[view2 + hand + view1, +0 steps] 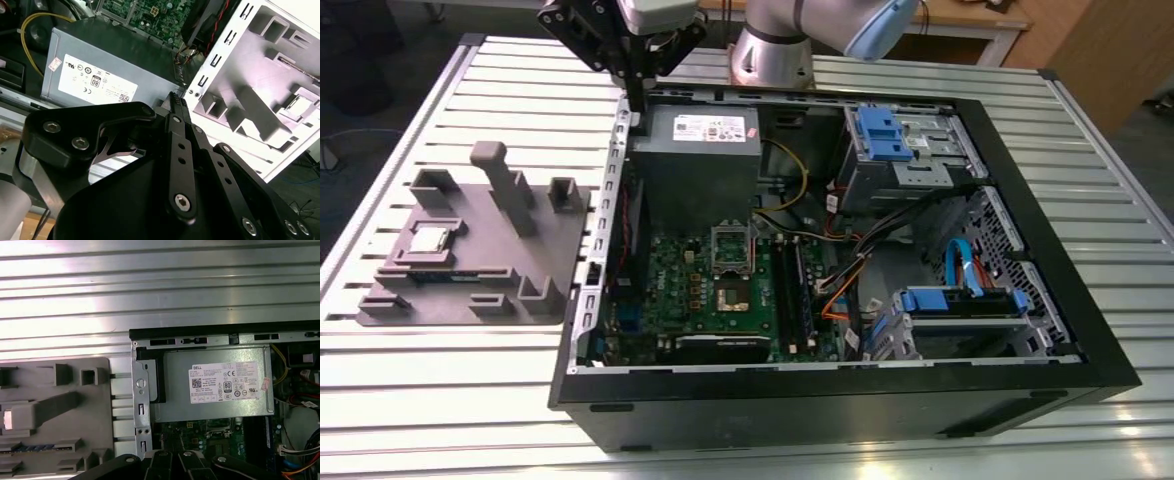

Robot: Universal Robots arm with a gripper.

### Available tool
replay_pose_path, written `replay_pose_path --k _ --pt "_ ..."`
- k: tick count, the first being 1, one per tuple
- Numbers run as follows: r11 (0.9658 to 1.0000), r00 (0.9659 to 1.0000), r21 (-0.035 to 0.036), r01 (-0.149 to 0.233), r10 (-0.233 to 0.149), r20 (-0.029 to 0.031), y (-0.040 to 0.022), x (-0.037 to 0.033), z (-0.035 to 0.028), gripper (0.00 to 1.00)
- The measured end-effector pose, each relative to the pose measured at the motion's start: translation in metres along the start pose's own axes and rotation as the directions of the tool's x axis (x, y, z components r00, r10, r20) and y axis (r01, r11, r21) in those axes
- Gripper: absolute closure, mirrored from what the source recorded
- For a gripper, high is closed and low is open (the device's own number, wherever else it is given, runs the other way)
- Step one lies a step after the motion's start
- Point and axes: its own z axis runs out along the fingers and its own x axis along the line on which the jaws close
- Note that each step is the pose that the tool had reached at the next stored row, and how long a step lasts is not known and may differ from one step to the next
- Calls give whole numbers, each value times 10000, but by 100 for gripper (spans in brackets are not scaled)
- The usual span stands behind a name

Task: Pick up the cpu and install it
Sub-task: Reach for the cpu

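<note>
The cpu [430, 240] is a small silver square lying in a recess of the grey fixture [494, 265], on the table at the exterior view's left of the computer case. In the second wrist view the cpu [300, 106] shows as a pale square on that fixture. My gripper [638, 98] hangs over the case's back corner by the power supply [700, 165], well above and behind the cpu. Its black fingers [174, 102] are pressed together, shut on nothing. On the green motherboard [674, 285], the socket [727, 293] lies below a raised silver frame [731, 243].
The open black case [854, 400] holds blue drive cages [897, 140], orange and black cables [847, 285] and black memory sticks [790, 285]. The grey fixture has upright posts [500, 185] around the cpu. The ribbed metal table [454, 410] extends in front of both.
</note>
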Motion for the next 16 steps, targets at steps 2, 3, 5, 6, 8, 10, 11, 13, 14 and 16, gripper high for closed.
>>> replay_pose_path --k 2,3,5,6,8,10,11,13,14,16 --pt "10000 10000 0 0 0 -3 -1 10 1 90" --pt "10000 10000 1 0 0 -4 -1 15 2 90" --pt "10000 10000 1 -1 1 -7 -2 25 3 90" --pt "10000 10000 1 -1 1 -8 -2 30 4 90" --pt "10000 10000 1 0 0 -11 -3 41 5 90" --pt "10000 10000 1 -1 1 -14 -4 51 7 90" --pt "10000 10000 1 -1 1 -15 -5 56 8 90" --pt "10000 10000 2 0 0 -18 -5 66 9 90" --pt "10000 10000 2 -1 1 -20 -6 72 9 90" --pt "10000 10000 2 -1 1 -22 -7 83 11 90"
